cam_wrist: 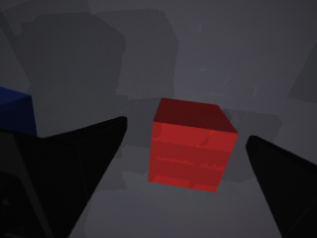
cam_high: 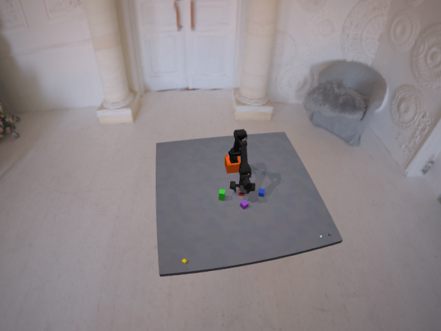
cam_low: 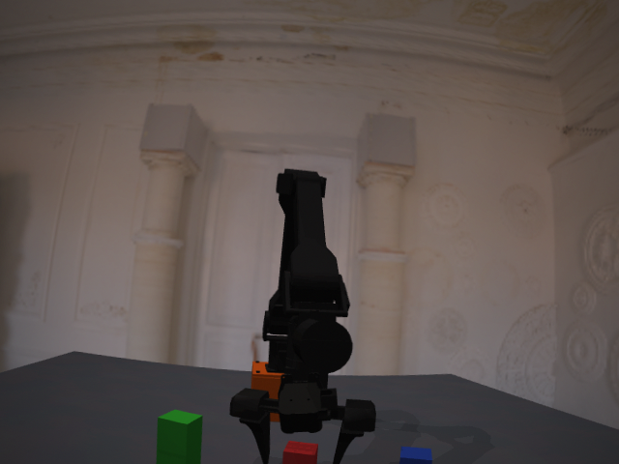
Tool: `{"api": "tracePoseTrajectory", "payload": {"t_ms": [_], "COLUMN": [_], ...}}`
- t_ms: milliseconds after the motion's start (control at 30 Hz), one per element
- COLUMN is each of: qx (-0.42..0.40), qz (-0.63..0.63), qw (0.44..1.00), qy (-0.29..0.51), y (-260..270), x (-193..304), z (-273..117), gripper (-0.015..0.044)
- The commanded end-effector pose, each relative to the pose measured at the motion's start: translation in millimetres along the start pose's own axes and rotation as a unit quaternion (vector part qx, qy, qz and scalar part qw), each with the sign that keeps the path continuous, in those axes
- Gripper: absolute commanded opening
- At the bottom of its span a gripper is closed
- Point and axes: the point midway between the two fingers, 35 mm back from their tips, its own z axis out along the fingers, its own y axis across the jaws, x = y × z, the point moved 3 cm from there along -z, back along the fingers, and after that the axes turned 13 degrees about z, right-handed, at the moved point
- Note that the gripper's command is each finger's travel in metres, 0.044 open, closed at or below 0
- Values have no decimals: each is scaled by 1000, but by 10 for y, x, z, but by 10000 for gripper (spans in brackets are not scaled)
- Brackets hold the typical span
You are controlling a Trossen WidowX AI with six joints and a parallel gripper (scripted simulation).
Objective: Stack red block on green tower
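We had a grey table top (cam_high: 199, 227) sitting in a pale, fancy room. An orange box (cam_high: 231, 166) stood near its middle. A blue block (cam_high: 261, 192) sat at about 4 o'clock from that box, and a purple block (cam_high: 244, 204) at roughly 5 o'clock, the two near each other but apart. A tiny yellow block (cam_high: 184, 261) was way off near the table's 7 o'clock corner, well apart from everything. Behind the table we saw white double doors (cam_high: 187, 46) at 12 o'clock between two columns (cam_high: 108, 56), and a grey armchair (cam_high: 343, 98) at about 2 o'clock.
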Motion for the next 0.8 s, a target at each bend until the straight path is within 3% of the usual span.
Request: {"api": "tracePoseTrajectory", "payload": {"t_ms": [0,267,600,767], "qx": [-2,-2,-2,-2], "qz": [-1,-1,-1,-1], "qw": [1000,1000,1000,1000], "qy": [2,2,2,2], "y": [3,2,2,2], "x": [5,5,5,5], "z": [13,9,9,9], "gripper": [440,440,177,144]}}
